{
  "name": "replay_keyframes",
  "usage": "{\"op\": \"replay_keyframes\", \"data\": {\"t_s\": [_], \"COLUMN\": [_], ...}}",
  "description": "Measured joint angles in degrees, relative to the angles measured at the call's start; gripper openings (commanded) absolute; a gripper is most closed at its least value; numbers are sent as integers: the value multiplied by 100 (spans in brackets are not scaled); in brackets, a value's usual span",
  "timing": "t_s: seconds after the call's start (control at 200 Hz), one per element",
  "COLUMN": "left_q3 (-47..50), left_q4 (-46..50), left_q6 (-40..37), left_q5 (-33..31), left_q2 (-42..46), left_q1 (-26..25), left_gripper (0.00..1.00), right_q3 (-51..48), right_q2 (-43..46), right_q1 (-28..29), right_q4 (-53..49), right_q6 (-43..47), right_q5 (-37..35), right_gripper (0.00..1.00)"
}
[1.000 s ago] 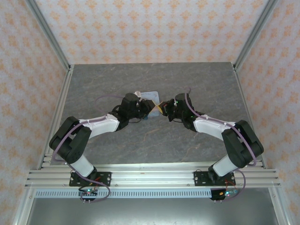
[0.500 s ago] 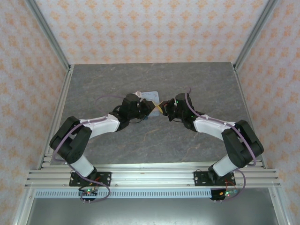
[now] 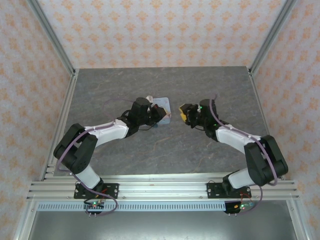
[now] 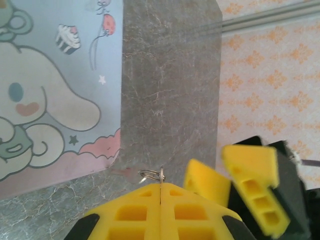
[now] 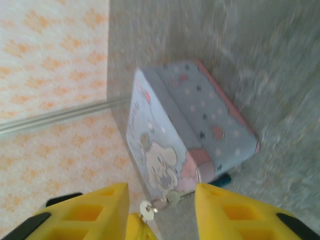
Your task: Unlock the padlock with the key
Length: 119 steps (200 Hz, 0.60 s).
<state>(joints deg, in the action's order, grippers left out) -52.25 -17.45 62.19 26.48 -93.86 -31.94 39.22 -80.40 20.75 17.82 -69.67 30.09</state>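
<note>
Orange-patterned wallpaper closes in a grey marbled table. From above, my left arm reaches over the middle of a pale blue cartoon tin. My right arm ends just to the tin's right, its yellow fingers near my left jaws but apart from them.

Through my left wrist camera, my left jaws are pressed flat together, their yellow fingers meeting in one seam. They are clamped on the key, its little metal loop poking out at the tips. The tin's lid, with a white long-eared cartoon figure, lies up and to the left. The fingers of my right jaws hang just beside, on the right.

Through my right wrist camera, my right jaws stand apart, one yellow finger on each side. Between them the key shows, blurred, in front of the tin. The padlock, a dark teal scrap, peeks out right against the tin's near corner, down on the table.
</note>
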Motion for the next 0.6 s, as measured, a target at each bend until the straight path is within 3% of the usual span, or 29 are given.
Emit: {"op": "replay_keyframes", "data": {"t_s": [0.205, 0.41, 0.596], "left_q3": [-616, -1384, -1685], "left_q4": [796, 1622, 1950], "left_q6": [-931, -2009, -2514], "left_q5": [752, 1545, 2031], "left_q2": [0, -9, -138], "left_q1": [271, 323, 323], "left_gripper": [0, 0, 0], "right_q3": [214, 581, 592], "right_q2": [173, -116, -282], "right_q1": [-518, -553, -555], "right_q4": [-44, 26, 151], "right_q6": [1064, 2048, 2546], "right_q5": [625, 1547, 2092], "right_gripper": [48, 48, 48]}}
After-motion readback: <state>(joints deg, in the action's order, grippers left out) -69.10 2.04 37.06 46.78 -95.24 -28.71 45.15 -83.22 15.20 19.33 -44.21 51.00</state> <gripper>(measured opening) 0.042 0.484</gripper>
